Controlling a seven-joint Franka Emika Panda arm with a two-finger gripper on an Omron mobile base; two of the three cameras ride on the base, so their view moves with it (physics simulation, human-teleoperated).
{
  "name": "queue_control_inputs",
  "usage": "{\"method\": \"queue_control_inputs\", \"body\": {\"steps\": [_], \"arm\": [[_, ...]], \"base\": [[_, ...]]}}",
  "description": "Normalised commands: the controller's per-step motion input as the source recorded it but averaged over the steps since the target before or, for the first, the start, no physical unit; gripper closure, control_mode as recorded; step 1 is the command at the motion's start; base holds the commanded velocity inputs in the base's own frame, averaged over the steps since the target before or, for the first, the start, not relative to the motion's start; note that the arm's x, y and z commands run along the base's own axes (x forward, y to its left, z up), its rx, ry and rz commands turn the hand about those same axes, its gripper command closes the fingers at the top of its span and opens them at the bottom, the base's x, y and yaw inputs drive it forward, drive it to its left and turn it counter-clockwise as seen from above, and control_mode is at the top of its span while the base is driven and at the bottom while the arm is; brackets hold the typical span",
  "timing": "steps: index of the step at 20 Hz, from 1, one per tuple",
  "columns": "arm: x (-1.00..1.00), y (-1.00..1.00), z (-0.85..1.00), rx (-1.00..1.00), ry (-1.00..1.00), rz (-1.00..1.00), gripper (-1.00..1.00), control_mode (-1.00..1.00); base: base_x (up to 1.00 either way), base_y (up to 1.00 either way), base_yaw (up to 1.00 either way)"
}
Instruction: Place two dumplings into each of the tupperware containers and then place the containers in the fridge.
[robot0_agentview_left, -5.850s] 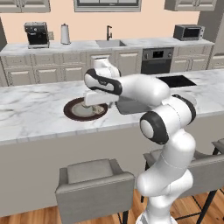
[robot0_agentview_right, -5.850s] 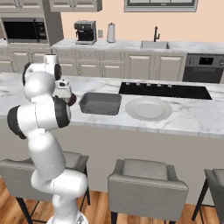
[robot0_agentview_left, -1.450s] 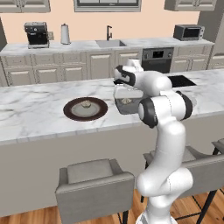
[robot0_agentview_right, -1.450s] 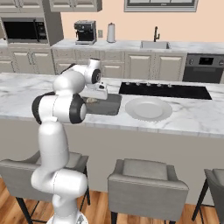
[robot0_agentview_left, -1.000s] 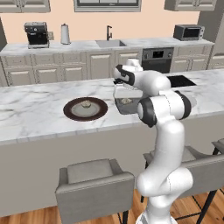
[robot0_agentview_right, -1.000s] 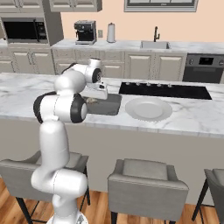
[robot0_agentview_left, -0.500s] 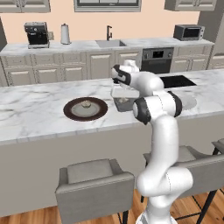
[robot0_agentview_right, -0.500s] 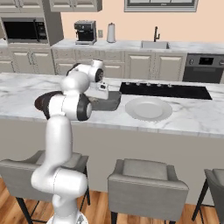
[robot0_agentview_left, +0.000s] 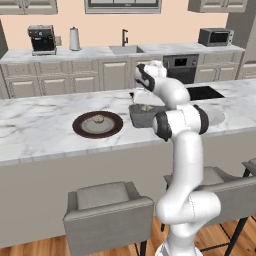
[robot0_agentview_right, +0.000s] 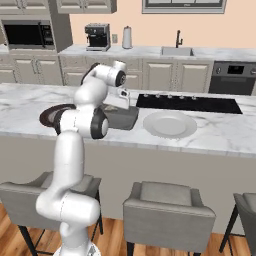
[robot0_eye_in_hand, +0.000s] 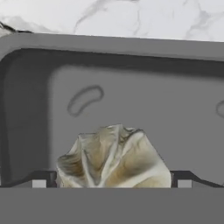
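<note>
In the left base view, the arm reaches over the bench (robot0_agentview_left: 40, 125) to a grey tupperware container (robot0_agentview_left: 141, 115). A dumpling (robot0_agentview_left: 146, 107) is held above it. Another dumpling (robot0_agentview_left: 98, 119) sits on the dark brown plate (robot0_agentview_left: 85, 131), well apart from the tub. I think the robot is at the drop-off step, and next it should let go of the dumpling, lift up and go to the brown plate for another dumpling.

In the right base view, the gripper (robot0_agentview_right: 121, 99) hangs just over the same container (robot0_agentview_right: 122, 118), beside a white plate (robot0_agentview_right: 170, 124). This side shows the white plate plainly, but not the dumpling on the brown plate.

In the hand view, the dumpling (robot0_eye_in_hand: 114, 158) is held above the container floor (robot0_eye_in_hand: 157, 109). The gripper's finger tips (robot0_eye_in_hand: 40, 179) stand wide apart, one on each side, squeezing it.
</note>
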Motion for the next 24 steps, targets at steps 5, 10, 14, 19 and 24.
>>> {"method": "queue_control_inputs", "body": {"steps": [5, 10, 14, 19, 24], "arm": [[-0.82, -0.11, -0.92, 0.00, 0.00, -0.05, -1.00, -1.00], [-1.00, -0.21, -0.31, 0.07, 0.07, -0.04, -1.00, -1.00], [-1.00, -0.08, 0.00, 0.04, 0.50, -0.07, -1.00, -1.00], [-0.23, 0.57, -0.22, -0.23, 0.81, -0.02, -1.00, -1.00], [-0.17, 0.26, 0.19, -0.17, 0.19, 0.00, -1.00, -1.00]], "base": [[0.00, 0.00, 0.00], [0.00, 0.00, 0.00], [0.00, 0.00, 0.00], [0.00, 0.00, 0.00], [0.00, 0.00, 0.00]]}}
